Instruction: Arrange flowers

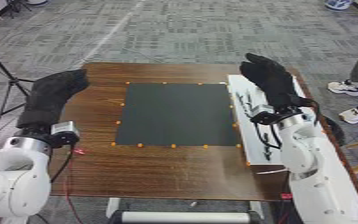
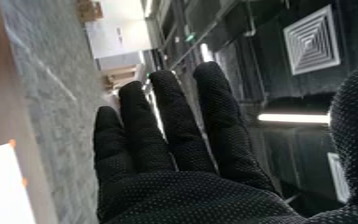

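A white board (image 1: 260, 145) lies along the table's right side with several thin dark stem-like shapes on it; whether they are flowers I cannot tell. My right hand (image 1: 269, 80) is over the board's far part, its fingers pointing away from me. In the right wrist view the same hand (image 2: 189, 195) is open, fingers straight and thumb apart, with nothing held, and part of the white board (image 2: 5, 187) lies beside it. Over the table's left edge is my left hand (image 1: 58, 89), mostly closed and empty.
A dark square mat (image 1: 175, 115) covers the middle of the brown table (image 1: 158, 172), with small orange markers around it. A tripod (image 1: 14, 80) stands beyond the left edge.
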Available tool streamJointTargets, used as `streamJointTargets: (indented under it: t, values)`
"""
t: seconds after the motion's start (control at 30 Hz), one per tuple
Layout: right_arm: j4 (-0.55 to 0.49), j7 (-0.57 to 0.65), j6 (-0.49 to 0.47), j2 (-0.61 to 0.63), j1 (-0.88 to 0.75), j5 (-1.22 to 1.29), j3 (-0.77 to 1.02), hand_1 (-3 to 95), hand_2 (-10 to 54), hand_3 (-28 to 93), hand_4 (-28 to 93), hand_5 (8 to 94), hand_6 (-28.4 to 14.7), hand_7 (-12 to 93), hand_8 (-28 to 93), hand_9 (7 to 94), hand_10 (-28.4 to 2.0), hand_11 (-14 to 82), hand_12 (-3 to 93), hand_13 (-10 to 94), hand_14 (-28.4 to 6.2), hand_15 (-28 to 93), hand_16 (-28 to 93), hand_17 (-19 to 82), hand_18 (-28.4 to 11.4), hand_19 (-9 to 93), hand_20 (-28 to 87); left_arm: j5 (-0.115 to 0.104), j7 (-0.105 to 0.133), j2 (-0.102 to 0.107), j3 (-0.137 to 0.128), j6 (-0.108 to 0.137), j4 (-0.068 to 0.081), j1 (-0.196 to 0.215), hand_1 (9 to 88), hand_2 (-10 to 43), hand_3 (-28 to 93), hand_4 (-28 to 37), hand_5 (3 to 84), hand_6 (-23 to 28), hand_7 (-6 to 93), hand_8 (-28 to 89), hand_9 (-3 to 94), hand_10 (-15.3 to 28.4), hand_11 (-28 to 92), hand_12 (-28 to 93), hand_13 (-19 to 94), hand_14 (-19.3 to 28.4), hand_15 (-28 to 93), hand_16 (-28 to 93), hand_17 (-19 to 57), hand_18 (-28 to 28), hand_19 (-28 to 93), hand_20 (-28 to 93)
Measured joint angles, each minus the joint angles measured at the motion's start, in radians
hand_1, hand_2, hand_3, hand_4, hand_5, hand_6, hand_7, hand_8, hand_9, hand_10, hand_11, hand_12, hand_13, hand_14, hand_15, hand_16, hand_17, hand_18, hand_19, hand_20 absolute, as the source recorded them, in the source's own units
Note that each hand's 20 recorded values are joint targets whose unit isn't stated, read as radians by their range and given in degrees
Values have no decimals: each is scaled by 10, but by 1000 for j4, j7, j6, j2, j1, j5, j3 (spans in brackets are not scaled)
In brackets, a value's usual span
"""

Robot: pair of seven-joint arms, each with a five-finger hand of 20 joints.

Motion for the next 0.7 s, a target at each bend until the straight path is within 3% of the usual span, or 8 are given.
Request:
streamJointTargets:
  t: [0.07, 0.17, 0.27, 0.43, 0.57, 0.7]
  values:
    - [-2, -5, 8, -12, -19, -4, 7, 154, -83, 705, -177, 450, -30, 211, -112, 472, -179, 68, 172, 333, -184, 84, 229, 134, -172, 81, 218, 7, 36, -9, -11, -41, 0, 34, 308, 9, 649, -151, 511, 46, 162, -66, 480, 146, 202, 98, 359, 177, 206, -17, 71, 105, 130, 156]
    - [-11, -4, 28, -25, -45, -17, 13, 163, -94, 713, -185, 450, -36, 214, -109, 487, -182, 83, 172, 370, -181, 101, 225, 162, -179, 113, 234, 15, 71, -19, -7, -38, 0, 64, 308, 7, 651, -152, 513, 45, 164, -67, 482, 145, 202, 99, 362, 177, 207, -14, 71, 106, 129, 156]
    - [-61, 15, 108, -29, -83, -80, 14, 189, -95, 719, -189, 465, -42, 252, -112, 534, -187, 126, 176, 456, -177, 186, 246, 202, -182, 225, 296, 19, 74, -25, 2, -17, 1, 70, 308, 7, 652, -154, 514, 45, 164, -68, 484, 145, 202, 101, 365, 177, 207, -13, 72, 106, 128, 156]
    - [-242, 62, 353, -18, -187, -340, 13, 214, -95, 705, -186, 520, -40, 327, -102, 629, -181, 266, 236, 542, -173, 528, 259, 214, -216, 505, 409, 27, 72, -32, 2, -12, 0, 70, 307, 7, 654, -155, 514, 44, 166, -68, 487, 145, 204, 103, 365, 177, 207, -12, 72, 106, 125, 156]
    - [-365, 68, 480, 28, -277, -432, 15, 223, -95, 694, -185, 541, -40, 412, -110, 644, -175, 414, 308, 555, -179, 703, 307, 227, -237, 619, 464, 36, 71, -34, -8, -12, -3, 77, 306, 5, 657, -155, 514, 43, 168, -68, 487, 145, 203, 103, 366, 176, 207, -11, 72, 107, 123, 156]
    - [-476, 143, 553, 82, -379, -576, 44, 229, -95, 679, -179, 561, -37, 453, -117, 659, -174, 516, 364, 588, -178, 792, 377, 254, -259, 705, 521, 52, 70, -36, -17, -12, -6, 83, 307, 4, 658, -155, 514, 43, 169, -68, 487, 145, 204, 104, 366, 177, 208, -10, 72, 107, 122, 158]
